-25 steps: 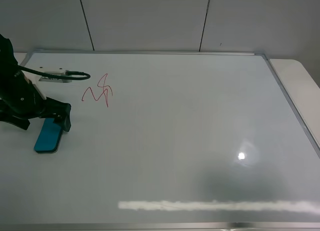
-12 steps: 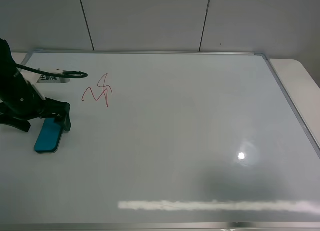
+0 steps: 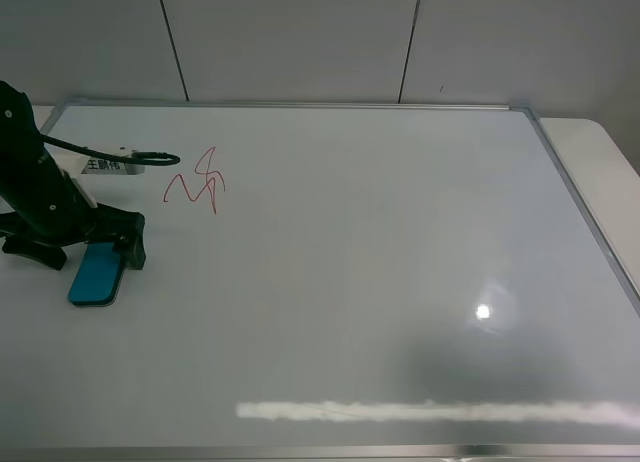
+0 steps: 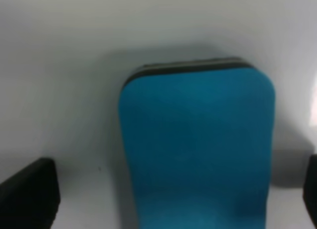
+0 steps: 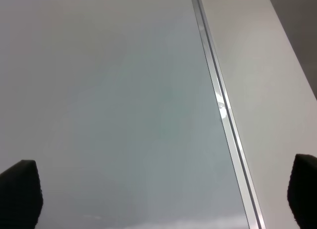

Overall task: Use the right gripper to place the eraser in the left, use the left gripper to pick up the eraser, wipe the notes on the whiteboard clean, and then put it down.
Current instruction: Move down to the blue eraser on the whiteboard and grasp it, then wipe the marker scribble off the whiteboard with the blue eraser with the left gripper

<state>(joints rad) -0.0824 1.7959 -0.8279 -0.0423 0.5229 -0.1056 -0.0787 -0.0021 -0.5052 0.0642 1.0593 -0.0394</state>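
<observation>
The near edge of the whiteboard runs along the bottom of the exterior high view, with a pale streak of reflected light just inside it and a round glare spot farther in. From there the centre and right of the board lie bare out to the silver frame. At the near left, the eraser lies flat on the board, well inside the frame. The left gripper stands over the eraser's far end, its jaws spread wide with one finger on each side. Beyond it, a white labelled plug and a black cable hang at the wrist. The notes sit just past and to the right of the gripper, near the eraser but apart from it. The far frame rail meets a panelled wall. The left wrist view adds what the high view hides: a clear gap of board between each fingertip and the eraser's sides, and the dark underside at its end. Whether the fingertips touch the board is not clear. The right gripper appears only in its own wrist view, jaws wide and empty, above the board's right frame rail and the table beside it.
</observation>
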